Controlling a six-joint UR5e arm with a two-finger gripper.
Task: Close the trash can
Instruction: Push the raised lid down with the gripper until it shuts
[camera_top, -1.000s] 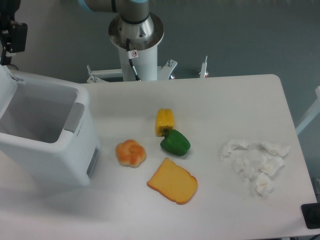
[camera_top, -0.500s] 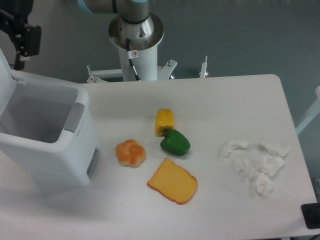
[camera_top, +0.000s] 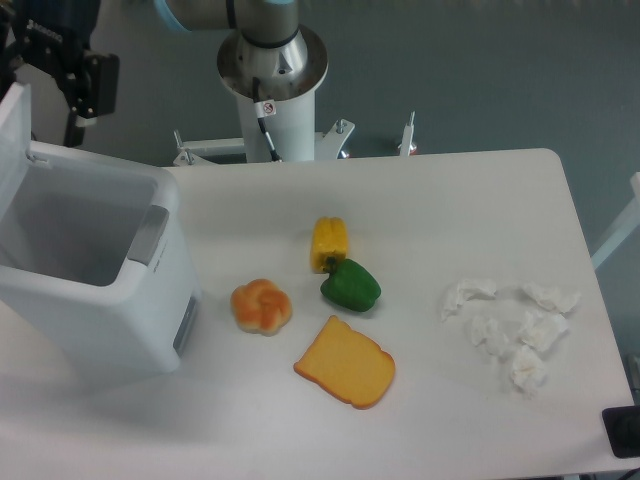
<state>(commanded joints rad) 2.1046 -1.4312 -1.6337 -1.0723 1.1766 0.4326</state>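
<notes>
Gripper (camera_top: 60, 70): black, at the far left corner above the bin's raised lid (camera_top: 12, 150); its fingers are not clear from here, but the jaws are spread; I cannot tell whether it touches the lid.

Trash can (camera_top: 110, 300): big white box on the left end of the table, lid up at its left side, mouth open, grey latch strip (camera_top: 148, 235) on the rim facing the food.

Table (camera_top: 450, 200): white, rounded corners.

Bun (camera_top: 261, 306): just right of the can, apart from it.

Yellow pepper (camera_top: 329, 243): mid-table, with a green pepper (camera_top: 350, 286) touching its near end.

Toast slice (camera_top: 345, 363): flat, nearer than the peppers (close to the bun but apart).

Crumpled tissues (camera_top: 510, 325): a loose cluster at the right end, well apart from the food.

Arm base (camera_top: 272, 75): white column behind the far edge.

Floor (camera_top: 480, 70): grey-blue beyond.
</notes>
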